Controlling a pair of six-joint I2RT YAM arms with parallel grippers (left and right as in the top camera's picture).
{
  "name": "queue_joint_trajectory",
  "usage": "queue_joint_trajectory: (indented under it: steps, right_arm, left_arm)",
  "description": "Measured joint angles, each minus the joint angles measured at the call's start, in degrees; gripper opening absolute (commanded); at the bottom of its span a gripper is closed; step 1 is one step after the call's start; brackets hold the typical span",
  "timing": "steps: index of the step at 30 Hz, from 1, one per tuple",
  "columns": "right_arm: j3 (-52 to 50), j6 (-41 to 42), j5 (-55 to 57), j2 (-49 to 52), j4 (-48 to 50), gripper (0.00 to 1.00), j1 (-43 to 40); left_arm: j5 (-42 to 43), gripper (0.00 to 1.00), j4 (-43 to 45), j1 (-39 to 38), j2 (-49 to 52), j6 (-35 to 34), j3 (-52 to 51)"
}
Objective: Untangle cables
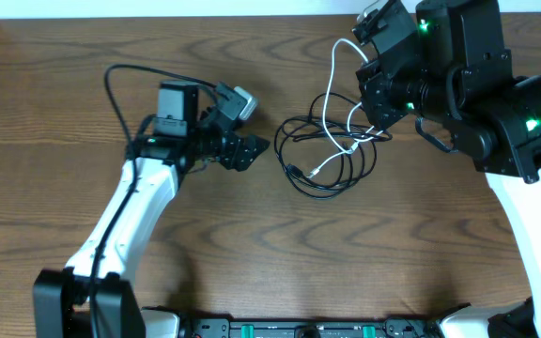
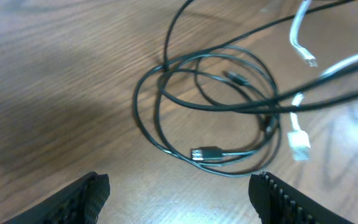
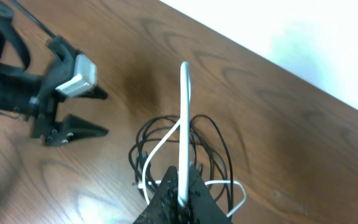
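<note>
**White Cable Held, Black Loops Waiting**

The right claw (image 3: 180,180) is pinched tight on the thin white cable (image 3: 184,112). From the right wrist view, the white cable runs straight out from between the fingers, then bends back to the pile. I think the claw holds it this way so the white cable can be pulled free from the black one.

The thin black cable (image 2: 211,109) lies in round loops on the brown wooden desk (image 1: 64,94), a bit right of the middle. The loops sit on top of each other. Part of the white cable crosses over them, so the two are mixed up together. A small flat black plug (image 2: 207,153) rests at the near edge of the loops. A small white plug (image 2: 299,142) lies just beside it, to the right.

The left claw (image 2: 178,182) is spread wide and holds nothing. It sits just left of the pile and points at the loops. It looks ready to press down or grab the black cable so that it stays put while the white one comes out.

The job looks only partly done, because the cables cross in many places. If the white cable is pulled fast, the black loops may drag along and tighten into a knot.
</note>
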Motion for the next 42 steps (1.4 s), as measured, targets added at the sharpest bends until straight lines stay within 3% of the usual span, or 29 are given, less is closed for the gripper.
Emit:
queue_joint_trajectory:
  steps: [5,14,24,26,28,30,42]
  right_arm:
    - [0.0,0.0,-0.09,0.0,-0.04,0.01,0.0]
    - [0.0,0.02,-0.11,0.0,-0.85,0.01,0.0]
    - [0.0,0.02,-0.09,-0.02,-2.6,0.01,0.0]
    - [0.0,0.0,-0.11,-0.02,-2.64,0.01,0.02]
    - [0.0,0.02,-0.11,-0.02,-2.91,0.01,0.0]
    - [0.0,0.0,-0.09,-0.02,-3.04,0.01,0.0]
    - [0.0,1.29,4.11,-0.02,-3.43,0.01,-1.25]
  left_arm:
    - [4.17,0.78,-0.96,-1.01,-0.81,4.44,0.0]
    - [5.62,0.79,2.14,-9.38,-0.76,13.81,0.0]
    - [0.85,0.79,13.0,-14.6,3.74,14.64,0.0]
    - [-0.04,0.66,15.56,-14.91,5.7,13.35,0.0]
    - [-0.72,0.33,17.97,-14.99,7.54,11.74,0.0]
    - [-1.16,0.1,18.91,-14.99,8.92,10.14,0.0]
    - [-5.97,0.08,16.35,-11.32,7.56,3.17,0.0]
